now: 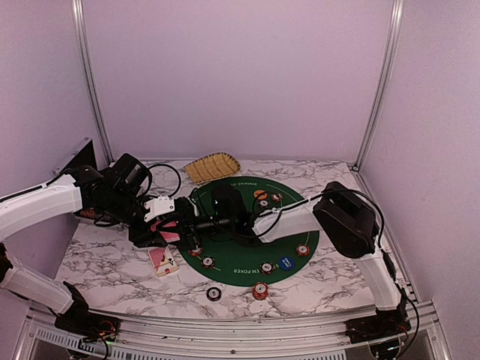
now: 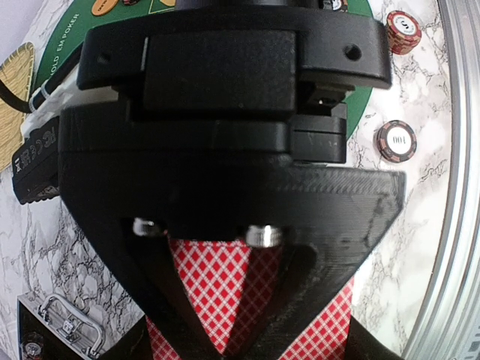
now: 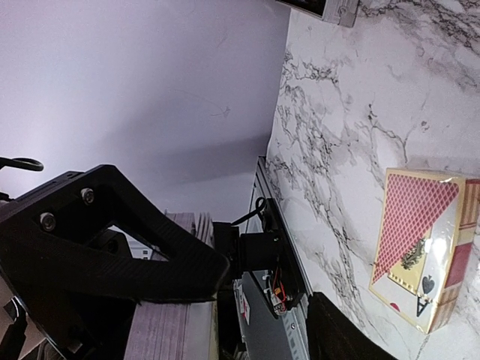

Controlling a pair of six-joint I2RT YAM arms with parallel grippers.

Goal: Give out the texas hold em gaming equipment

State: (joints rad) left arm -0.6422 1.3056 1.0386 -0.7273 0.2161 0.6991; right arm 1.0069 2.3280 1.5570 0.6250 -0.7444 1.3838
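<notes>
My left gripper (image 1: 174, 231) is shut on a stack of red-backed playing cards (image 2: 214, 292), held at the left edge of the green poker mat (image 1: 225, 266); its fingertips (image 2: 225, 352) close on the stack's side edges. My right gripper (image 1: 196, 225) reaches across the mat and faces the left gripper closely; its body fills the top of the left wrist view. In the right wrist view its jaws (image 3: 270, 300) stand wide apart with the edges of the held card stack between them. Striped chips (image 1: 259, 290), a blue button (image 1: 284, 262) and an orange button (image 1: 259, 194) lie on and near the mat.
A card box (image 1: 163, 261) lies on the marble left of the mat, and it also shows in the right wrist view (image 3: 424, 247). The yellow woven basket (image 1: 212, 166) sits at the back. The black metal case (image 2: 52, 330) lies at the left. Two chips (image 2: 396, 141) lie near the front rail.
</notes>
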